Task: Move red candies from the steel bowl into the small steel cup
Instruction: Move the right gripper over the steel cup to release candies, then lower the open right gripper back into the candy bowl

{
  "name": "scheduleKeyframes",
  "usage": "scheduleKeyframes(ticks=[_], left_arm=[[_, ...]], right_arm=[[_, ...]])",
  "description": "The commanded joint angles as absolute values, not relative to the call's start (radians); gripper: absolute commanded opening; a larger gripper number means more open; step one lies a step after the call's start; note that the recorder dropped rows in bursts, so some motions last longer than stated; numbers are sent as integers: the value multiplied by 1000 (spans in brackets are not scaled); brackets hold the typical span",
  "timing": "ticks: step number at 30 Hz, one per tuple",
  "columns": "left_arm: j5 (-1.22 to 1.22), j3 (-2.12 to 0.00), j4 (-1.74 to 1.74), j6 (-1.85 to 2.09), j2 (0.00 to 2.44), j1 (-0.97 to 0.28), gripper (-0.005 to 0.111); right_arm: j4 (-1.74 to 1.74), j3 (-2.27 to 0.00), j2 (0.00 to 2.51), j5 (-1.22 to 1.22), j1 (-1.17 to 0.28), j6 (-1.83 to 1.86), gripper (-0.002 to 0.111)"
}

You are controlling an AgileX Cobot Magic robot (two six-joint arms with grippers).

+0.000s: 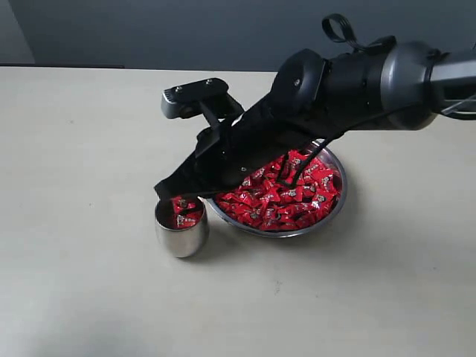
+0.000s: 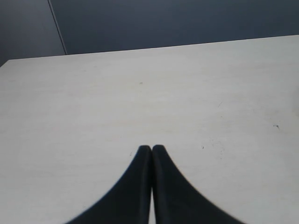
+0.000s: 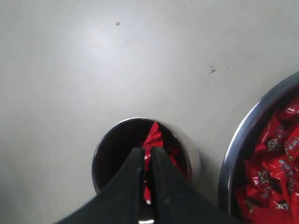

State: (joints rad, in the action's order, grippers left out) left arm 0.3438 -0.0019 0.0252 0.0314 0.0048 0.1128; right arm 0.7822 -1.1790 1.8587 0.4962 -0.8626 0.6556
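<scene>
The steel bowl [image 1: 340, 199] holds many red candies [image 1: 282, 197] right of centre; its rim [image 3: 232, 156] and candies [image 3: 275, 163] also show in the right wrist view. The small steel cup [image 1: 181, 238] stands just left of the bowl with a few red candies [image 1: 186, 217] inside. My right gripper [image 1: 168, 190] hangs right over the cup's mouth [image 3: 99, 156], shut [image 3: 148, 150] on one red candy [image 3: 153, 134] that sticks out past the tips. My left gripper [image 2: 151, 148] is shut and empty over bare table, away from both vessels.
The right arm's black body [image 1: 342, 82] reaches in from the upper right, above the bowl. A pale tabletop [image 1: 82, 149] runs back to a dark wall [image 1: 186, 30]. The table's far edge [image 2: 163, 46] shows in the left wrist view.
</scene>
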Motion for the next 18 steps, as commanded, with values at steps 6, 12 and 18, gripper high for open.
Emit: scheduleKeyframes(ticks=[6, 12, 18], left_arm=[[334, 0, 27, 29, 0, 108, 0], [334, 0, 27, 29, 0, 108, 0], [334, 0, 27, 29, 0, 108, 0]], right_arm=[[768, -1183, 1860, 520, -863, 662, 38], [690, -1183, 1794, 475, -840, 662, 31], [607, -1183, 1686, 460, -710, 589, 31]])
